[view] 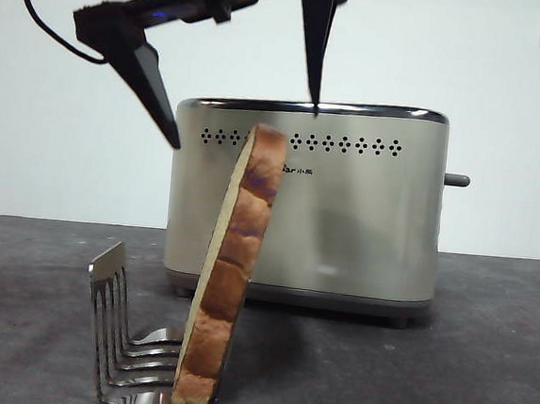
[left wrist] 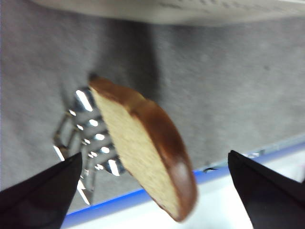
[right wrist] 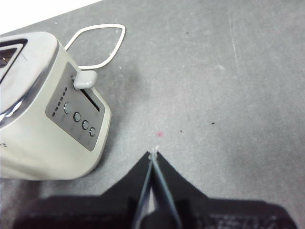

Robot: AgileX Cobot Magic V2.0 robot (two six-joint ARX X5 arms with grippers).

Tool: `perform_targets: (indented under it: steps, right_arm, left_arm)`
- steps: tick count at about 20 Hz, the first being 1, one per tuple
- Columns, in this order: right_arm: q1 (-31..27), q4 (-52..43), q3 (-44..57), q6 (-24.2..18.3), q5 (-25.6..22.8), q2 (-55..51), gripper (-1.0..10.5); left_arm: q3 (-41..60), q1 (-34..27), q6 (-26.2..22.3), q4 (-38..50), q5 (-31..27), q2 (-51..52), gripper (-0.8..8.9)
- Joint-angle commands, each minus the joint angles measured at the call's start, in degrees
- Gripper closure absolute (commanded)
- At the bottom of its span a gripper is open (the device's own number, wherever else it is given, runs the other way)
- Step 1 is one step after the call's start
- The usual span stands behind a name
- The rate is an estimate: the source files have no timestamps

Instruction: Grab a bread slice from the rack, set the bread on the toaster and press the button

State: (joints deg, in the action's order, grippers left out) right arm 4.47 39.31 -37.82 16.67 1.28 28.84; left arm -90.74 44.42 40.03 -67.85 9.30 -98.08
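The grey worktop (view: 484, 353) carries everything here. The toaster (view: 345, 209) is the biggest thing on it, a cream box set broadside to the front camera with its long axis running across the picture. Its grey button (view: 456, 180) sticks out of the narrow end at the right of that view. The right wrist view shows what the front view hides: that narrow end face, the button (right wrist: 85, 79) at the top of a dark slot, a column of round controls beside it, and a white cord (right wrist: 97, 38) looping on the worktop behind.

The slice of bread (view: 230, 274) stands on edge in front of the toaster, its long axis nearly upright and leaning so the domed top tips toward the toaster. The front view shows mostly dark crust. The left wrist view looks down on the slice (left wrist: 143, 148) and shows its tan speckled face, though the picture is blurred. The slice's bottom end sits in the rack (view: 121, 340), low at the front of the worktop.

The left end effector (view: 246, 124) hangs above the slice, spread wide and holding nothing, clear of the bread. The right end effector (right wrist: 153, 155) is clenched with nothing between its tips, above bare worktop beside the toaster's button end.
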Motion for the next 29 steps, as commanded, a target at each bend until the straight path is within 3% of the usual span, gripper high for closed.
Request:
perform_targets:
  steps: [1,6,9,12,17,19,22,29]
  right_arm:
    - [0.0,-0.2,-0.3,-0.5,-0.2,-0.1,9.5]
    - [0.0,-0.2,-0.3,-0.5,-0.3,-0.1,9.5]
    - [0.0,-0.2,-0.3,-0.5,-0.3,-0.1,9.5]
    - [0.0,-0.2,-0.3,-0.5,-0.2,-0.1,9.5]
    - [0.0,0.2,-0.3,-0.5,-0.2,-0.1,9.5]
    - [0.0,1.1,-0.3,-0.5,-0.3,-0.1,9.5]
    - [0.0,2.3,-0.3,-0.5,-1.8,-0.1,9.5]
    - [0.0,3.3,-0.3,-0.7,-2.8,-0.1,9.5]
  left_arm:
    - [0.2,0.5,-2.6,-0.9,-1.6,-1.9,3.12]
    - [0.2,1.6,-4.8,0.4,-4.5,-2.9,3.16]
    - [0.2,1.6,-6.0,-2.9,-4.5,-3.1,4.46]
    - [0.2,1.4,-6.0,-2.8,-5.1,-3.1,4.83]
    - [0.2,0.9,-6.0,-2.9,-5.0,-3.2,6.51]
    - [0.2,0.9,-6.0,-3.3,-5.0,-3.2,6.74]
    - [0.2,0.9,-6.2,-3.9,-5.0,-3.2,8.07]
    - [0.1,0.2,-7.1,-6.1,-5.5,-1.5,8.22]
